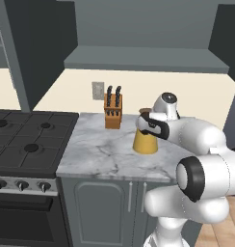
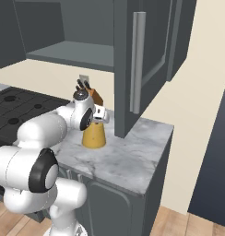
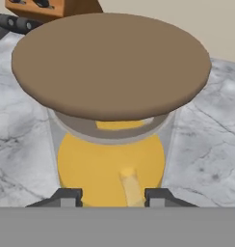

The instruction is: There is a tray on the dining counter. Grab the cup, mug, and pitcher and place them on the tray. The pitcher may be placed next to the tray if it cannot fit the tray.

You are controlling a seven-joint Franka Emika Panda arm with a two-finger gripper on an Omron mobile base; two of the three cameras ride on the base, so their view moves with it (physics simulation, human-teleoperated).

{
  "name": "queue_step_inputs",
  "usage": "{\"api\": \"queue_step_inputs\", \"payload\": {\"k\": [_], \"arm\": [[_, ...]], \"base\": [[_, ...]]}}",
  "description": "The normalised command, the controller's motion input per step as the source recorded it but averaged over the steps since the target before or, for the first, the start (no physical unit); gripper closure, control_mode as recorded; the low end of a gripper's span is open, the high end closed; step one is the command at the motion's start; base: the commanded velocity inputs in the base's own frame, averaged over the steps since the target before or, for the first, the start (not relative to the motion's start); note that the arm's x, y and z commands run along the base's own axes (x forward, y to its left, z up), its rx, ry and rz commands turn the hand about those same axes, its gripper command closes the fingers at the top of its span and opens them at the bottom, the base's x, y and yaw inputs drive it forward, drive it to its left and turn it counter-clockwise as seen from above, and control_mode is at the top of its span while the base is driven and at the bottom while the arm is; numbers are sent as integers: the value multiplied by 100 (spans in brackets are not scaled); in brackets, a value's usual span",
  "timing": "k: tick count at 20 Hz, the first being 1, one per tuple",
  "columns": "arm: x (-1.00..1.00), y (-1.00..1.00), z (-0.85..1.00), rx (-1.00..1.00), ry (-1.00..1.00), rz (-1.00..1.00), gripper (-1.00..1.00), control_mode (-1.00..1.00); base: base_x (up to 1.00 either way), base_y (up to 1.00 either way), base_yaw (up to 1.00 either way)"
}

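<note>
Gripper (image 3: 112, 197) half closed around the upper part of the pitcher (image 1: 145, 140), not yet clearly gripping it.

From left to right on the short marble counter (image 1: 95, 154): the stove (image 1: 28, 140) touches its left end, the knife block (image 1: 112, 112) stands at the back near the wall, and the pitcher stands in the middle, well apart from the front edge. In the hand view the two fingertips (image 3: 67, 197) sit on both sides of the handle, under the wide brown lid (image 3: 110, 62). I think the glass is smooth, slippery and fragile, and the yellow liquid makes it heavy; a hold just under the lid seems safest. To the right, an open cabinet door (image 2: 137, 64) hangs near, so lifting room looks limited there.
</note>
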Motion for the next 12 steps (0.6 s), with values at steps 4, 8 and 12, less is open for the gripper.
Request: {"api": "queue_step_inputs", "payload": {"k": [4,8,12], "arm": [[0,0,0,0,1,0,100,-100],[0,-1,0,0,3,0,100,-100],[0,-2,8,1,0,0,100,-100]], "base": [[0,0,0],[0,0,0],[0,0,0]]}}
